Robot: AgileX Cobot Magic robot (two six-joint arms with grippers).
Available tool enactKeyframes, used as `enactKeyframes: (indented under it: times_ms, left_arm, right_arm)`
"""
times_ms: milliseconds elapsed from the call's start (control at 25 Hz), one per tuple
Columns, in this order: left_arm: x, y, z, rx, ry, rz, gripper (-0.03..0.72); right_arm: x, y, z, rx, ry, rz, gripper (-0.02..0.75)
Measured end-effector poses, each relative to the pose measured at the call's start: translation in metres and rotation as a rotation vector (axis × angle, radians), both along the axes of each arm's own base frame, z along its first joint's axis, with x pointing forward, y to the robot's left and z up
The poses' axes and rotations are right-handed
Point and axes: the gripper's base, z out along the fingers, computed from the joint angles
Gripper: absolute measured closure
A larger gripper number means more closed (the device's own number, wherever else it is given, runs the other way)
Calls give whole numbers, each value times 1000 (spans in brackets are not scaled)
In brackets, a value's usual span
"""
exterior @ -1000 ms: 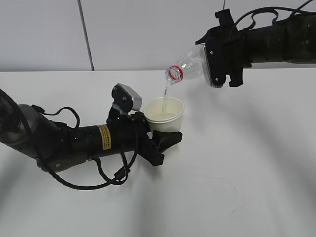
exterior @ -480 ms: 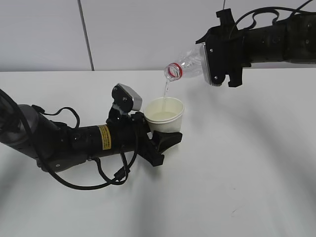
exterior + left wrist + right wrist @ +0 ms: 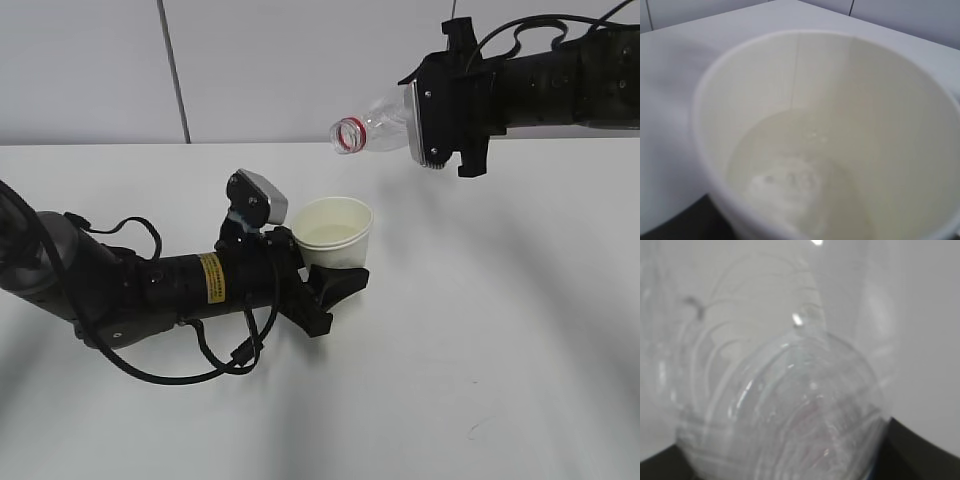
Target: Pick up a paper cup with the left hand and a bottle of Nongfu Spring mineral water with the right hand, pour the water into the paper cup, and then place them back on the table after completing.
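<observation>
Now, on your left, the left hand [image 3: 318, 282] lies low along the table [image 3: 480, 340], its black forearm with the yellow sticker running from the left edge toward the middle. Its fingers [image 3: 340, 283] are pinched on the lower wall of the cup [image 3: 333, 232], which stands upright just right of the silver-grey wrist block. From the left wrist view you see the cup [image 3: 840, 125] from above, with water [image 3: 800, 175] pooled in its bottom part, well below the rim. The white tabletop shows beyond the rim on the far side.

To the right of the cup and in front of it you have open white table, all the way to the near and right edges; only a small dark scuff [image 3: 478, 425] marks it near the front.

Up and to the right, the right hand [image 3: 420, 125] reaches in from the upper right corner, clear of the table. It is clamped on the body of the bottle [image 3: 375, 127], which lies nearly level with its open, red-ringed mouth pointing left. The mouth hangs above the cup and well apart from its rim. No water runs between them. The right wrist view is filled by the bottle's [image 3: 785, 410] clear ribbed wall, too blurred to tell more.
</observation>
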Motion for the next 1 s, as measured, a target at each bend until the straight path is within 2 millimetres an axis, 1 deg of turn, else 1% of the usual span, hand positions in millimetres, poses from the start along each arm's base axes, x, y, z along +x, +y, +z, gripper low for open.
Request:
enactKeyframes:
  times_ms: [320, 800, 1000]
  left_arm:
    - [0, 0, 0, 2, 1, 1, 291]
    - [2, 1, -2, 14, 13, 26, 291]
    - [3, 2, -1, 6, 17, 44, 291]
  right_arm:
    - [0, 0, 0, 103, 51, -54, 318]
    - [0, 0, 0, 469, 234, -246, 318]
    - [0, 0, 0, 593, 295, -312, 318]
